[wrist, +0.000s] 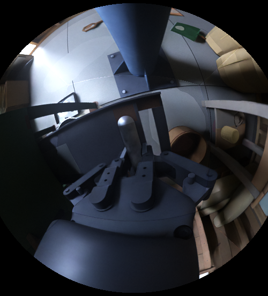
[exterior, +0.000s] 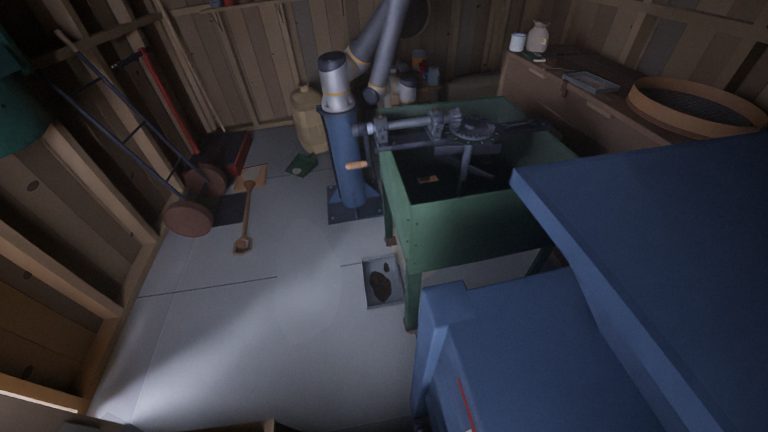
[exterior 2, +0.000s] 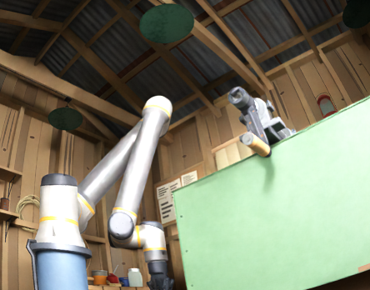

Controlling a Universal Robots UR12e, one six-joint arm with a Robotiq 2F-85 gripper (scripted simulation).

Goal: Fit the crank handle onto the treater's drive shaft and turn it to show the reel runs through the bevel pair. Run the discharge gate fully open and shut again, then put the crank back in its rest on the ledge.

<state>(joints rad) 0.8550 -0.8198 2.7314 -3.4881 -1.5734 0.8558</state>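
Note:
The crank handle [exterior 2: 255, 143] hangs off the left end of the green treater box [exterior: 464, 201], its wooden grip [exterior: 357, 165] pointing out below the shaft line. The drive shaft [exterior: 405, 122] runs along the box's top toward the bevel gears [exterior: 471, 128]. My gripper [wrist: 133, 163] is closed around a grey metal bar [wrist: 129, 138], with a finger on each side of it. In the second side camera the gripper is at the bottom edge, left of the box. I cannot see the discharge gate or the ledge rest.
A large round sieve [exterior: 696, 107] lies on the bench at the right. My blue pedestal [exterior: 348, 161] stands just left of the box. A blue machine [exterior: 623, 303] fills the near right. A shallow tray [exterior: 382, 280] sits by the box's front leg. A wooden shovel lies on the floor.

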